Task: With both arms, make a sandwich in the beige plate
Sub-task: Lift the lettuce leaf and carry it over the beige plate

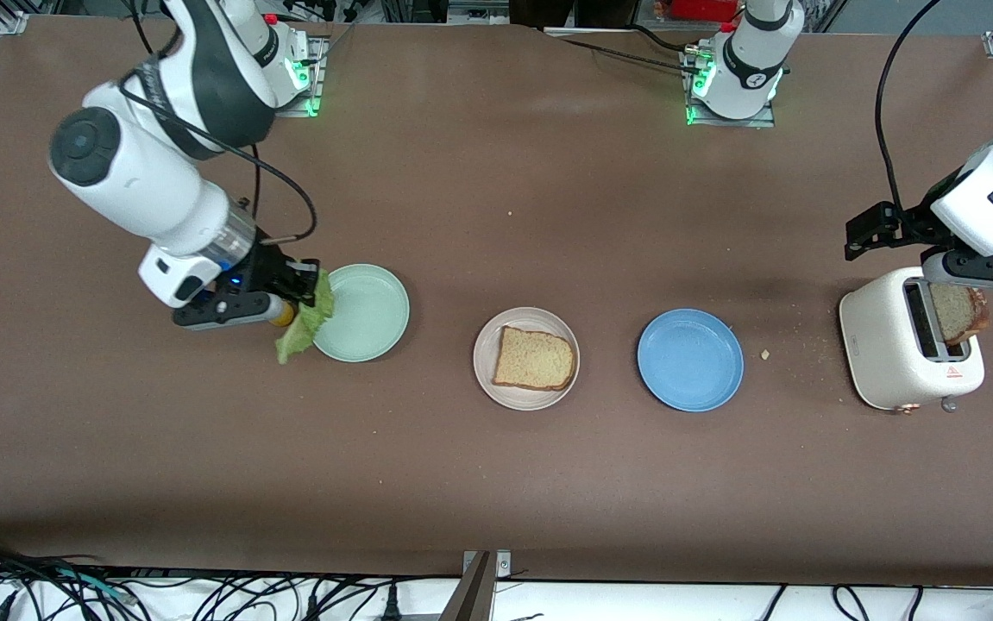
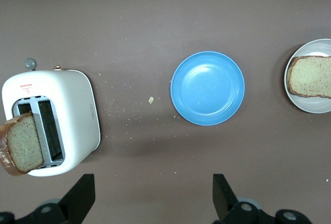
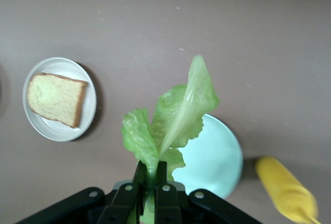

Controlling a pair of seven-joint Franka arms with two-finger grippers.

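I am pinching the lettuce leaf [image 3: 170, 118] by its stem in my right gripper [image 3: 150, 175] over the mint plate's [image 1: 373, 312] edge, my left gripper [image 2: 153, 195] waiting open near the toaster [image 1: 901, 349], and the floppy leaf may slip free before reaching the bread [image 1: 534, 359] on the beige plate [image 1: 486, 362].

You've got right gripper [image 1: 311, 289] pinching lettuce [image 1: 304, 323] over mint plate [image 1: 364, 312] edge, one bread slice [image 1: 534, 359] on beige plate [image 1: 526, 358].
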